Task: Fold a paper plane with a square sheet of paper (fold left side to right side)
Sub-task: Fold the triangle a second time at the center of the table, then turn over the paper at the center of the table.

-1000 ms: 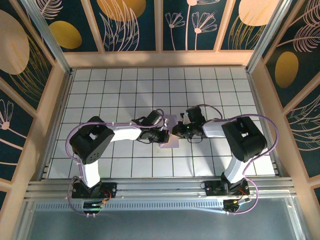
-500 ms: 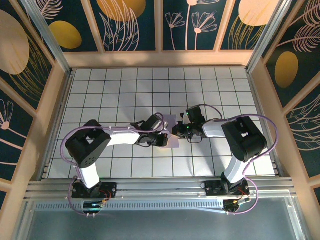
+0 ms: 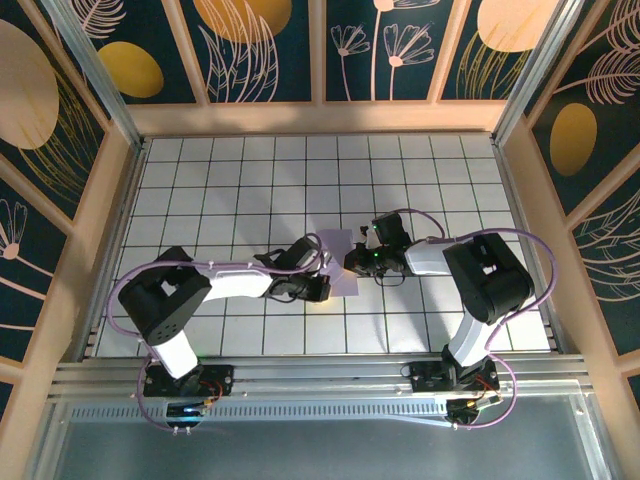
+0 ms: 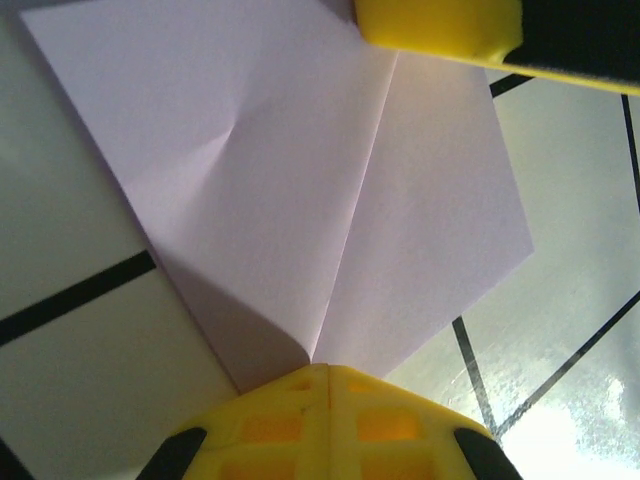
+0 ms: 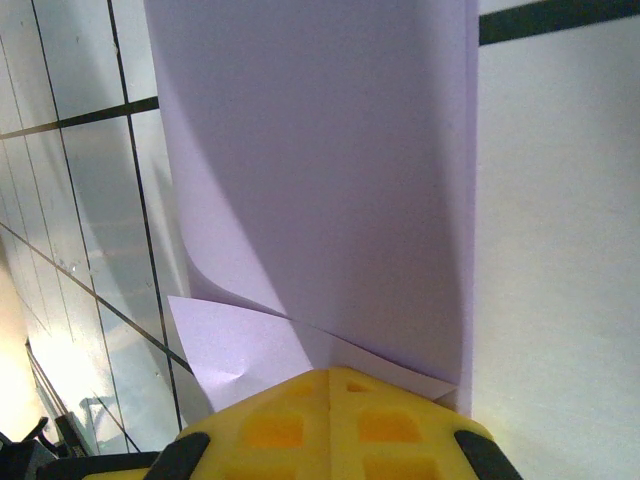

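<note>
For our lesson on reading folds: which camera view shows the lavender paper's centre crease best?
Left wrist view: the paper lies close up, its centre crease running from the shut left gripper. The right wrist view shows a curling layer; the top view a small distant patch.

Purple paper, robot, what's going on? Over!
Left pincer shut, tip at the crease end. Right pincer shut, tip at the opposite end. Paper partly folded, one flap curling up. Nothing in the way.

Plain lavender paper point(image 4: 300, 180), black-gridded white table point(image 3: 200, 180)

Creased lavender paper point(image 4: 300, 180) at left claw point(image 4: 325, 378)
</note>
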